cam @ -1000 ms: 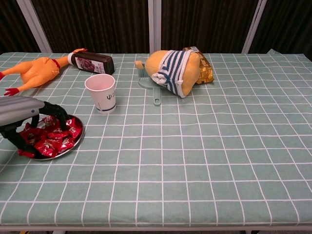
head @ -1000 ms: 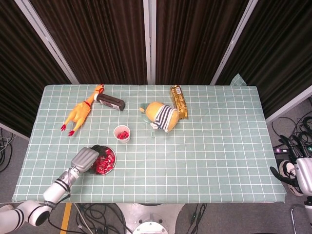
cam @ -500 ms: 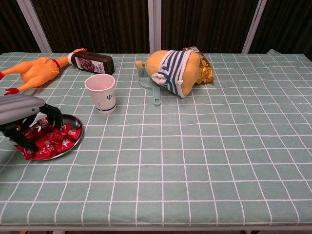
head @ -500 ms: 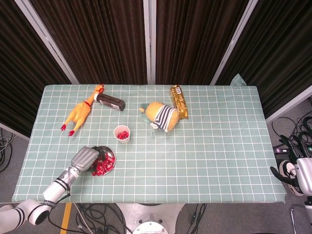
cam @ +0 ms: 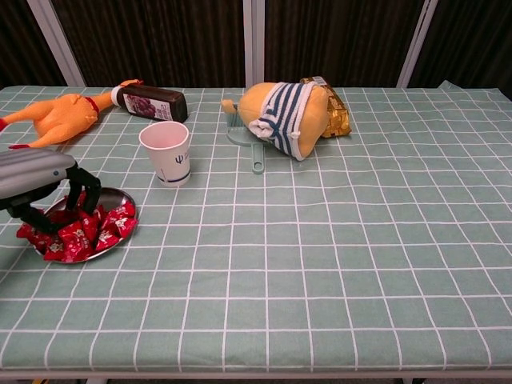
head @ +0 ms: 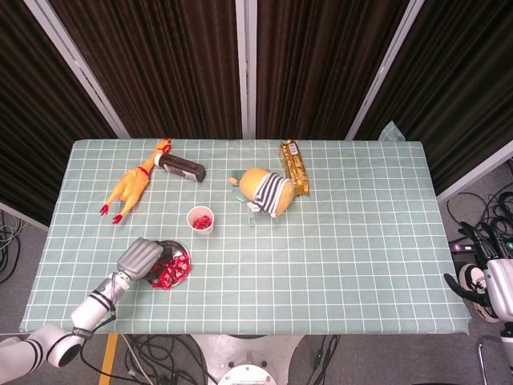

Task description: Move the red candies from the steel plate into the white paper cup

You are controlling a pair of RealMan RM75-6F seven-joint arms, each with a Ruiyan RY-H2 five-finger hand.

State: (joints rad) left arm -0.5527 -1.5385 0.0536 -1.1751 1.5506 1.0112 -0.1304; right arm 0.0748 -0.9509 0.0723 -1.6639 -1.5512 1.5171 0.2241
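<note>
Fingers (cam: pixel 80 192) of the left hand (cam: pixel 44 182) curl down among the red candies (cam: pixel 84 232) on the steel plate (cam: pixel 120 198) at lower left, closing to lift one; whether they grasp one, I cannot tell.

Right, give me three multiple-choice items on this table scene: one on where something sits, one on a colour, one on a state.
1. Where does the white paper cup stand relative to the steel plate?
A. Behind it, farther from the robot
B. On top of it
C. At the far right table edge

2. What colour is the rubber chicken's body?
A. Blue
B. Orange-yellow
C. Black

3. What is the left hand doing?
A. Resting on the plush toy
B. Holding the cup in the air
C. Reaching into the candies on the plate, fingers curled down

Answers:
1. A: the white paper cup stands upright beyond the steel plate.
2. B: the rubber chicken is orange-yellow with red feet.
3. C: the left hand is over the red candies, fingers down among them; whether it grips one cannot be told.
</note>
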